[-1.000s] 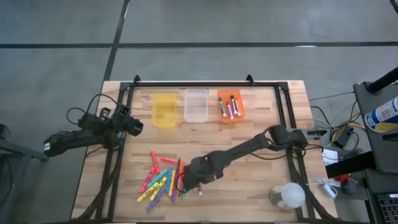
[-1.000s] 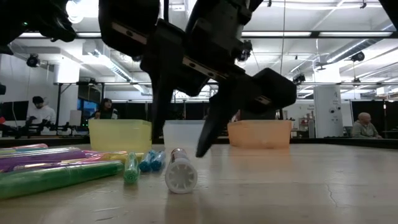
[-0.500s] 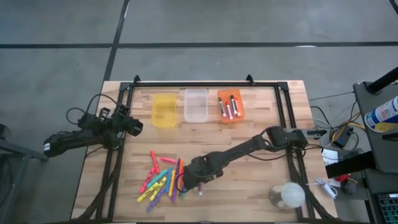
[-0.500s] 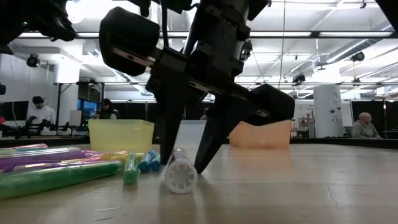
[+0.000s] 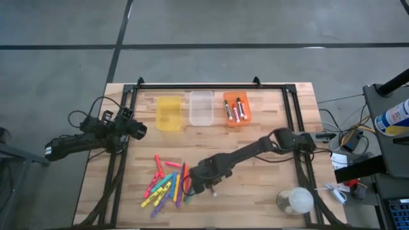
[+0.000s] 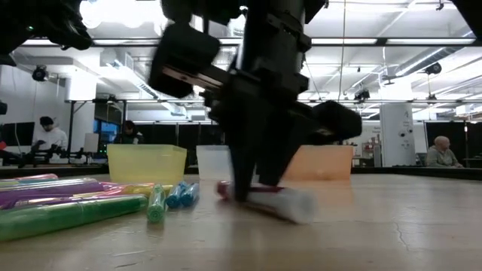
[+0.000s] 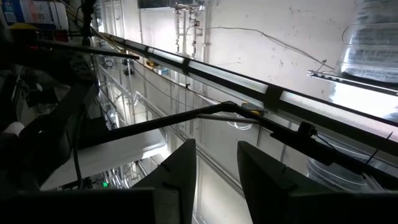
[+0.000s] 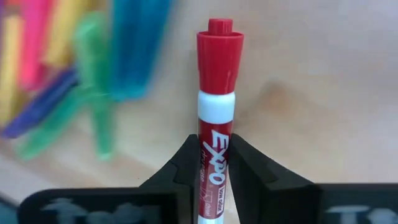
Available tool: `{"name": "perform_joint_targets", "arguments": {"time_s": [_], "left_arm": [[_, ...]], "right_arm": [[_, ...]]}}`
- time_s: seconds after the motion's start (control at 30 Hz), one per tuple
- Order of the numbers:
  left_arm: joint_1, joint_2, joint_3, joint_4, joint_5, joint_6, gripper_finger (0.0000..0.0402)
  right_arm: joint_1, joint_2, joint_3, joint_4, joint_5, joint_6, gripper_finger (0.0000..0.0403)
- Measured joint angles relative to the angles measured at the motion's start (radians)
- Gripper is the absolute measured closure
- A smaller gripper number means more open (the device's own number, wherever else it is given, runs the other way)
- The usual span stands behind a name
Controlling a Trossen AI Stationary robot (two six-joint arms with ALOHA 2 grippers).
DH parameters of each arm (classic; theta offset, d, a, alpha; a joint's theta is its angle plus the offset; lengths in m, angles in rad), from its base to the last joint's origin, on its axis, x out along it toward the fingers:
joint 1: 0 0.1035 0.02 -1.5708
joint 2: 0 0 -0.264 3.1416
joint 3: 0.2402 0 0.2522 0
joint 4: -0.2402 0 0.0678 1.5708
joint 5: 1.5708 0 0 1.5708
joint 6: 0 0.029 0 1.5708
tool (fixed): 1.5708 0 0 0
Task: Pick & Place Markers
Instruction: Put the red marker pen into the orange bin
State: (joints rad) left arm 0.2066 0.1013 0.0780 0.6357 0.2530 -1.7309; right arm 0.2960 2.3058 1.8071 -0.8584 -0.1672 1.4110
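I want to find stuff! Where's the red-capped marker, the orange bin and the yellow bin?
red-capped marker (image 8: 219,43): right wrist view, on its red cap.
orange bin (image 5: 227,119): high view, on its near rim corner.
yellow bin (image 6: 144,163): low view, on its front wall.

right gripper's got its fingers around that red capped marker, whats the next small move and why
Probably lift it straight up, then carry it toward the orange bin. The right gripper has its fingers pressed on both sides of the white marker with the red cap, low by the wood table beside the pile of markers. The orange bin already holds similar markers. The left gripper waits at the table's left edge.
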Motion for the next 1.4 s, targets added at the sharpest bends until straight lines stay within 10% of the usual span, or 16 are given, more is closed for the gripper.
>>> {"name": "perform_joint_targets", "arguments": {"time_s": [0.83, 1.4], "left_arm": [[0.000, 0.000, 0.000, -0.001, -0.011, 0.007, 0.0290], [0.000, 0.000, 0.000, -0.003, -0.063, 0.010, 0.0290]], "right_arm": [[-0.392, -0.367, -0.073, -0.495, 0.513, -0.331, 0.0346], [-0.797, -0.440, -0.232, -0.260, 0.420, -0.600, 0.0346]]}}
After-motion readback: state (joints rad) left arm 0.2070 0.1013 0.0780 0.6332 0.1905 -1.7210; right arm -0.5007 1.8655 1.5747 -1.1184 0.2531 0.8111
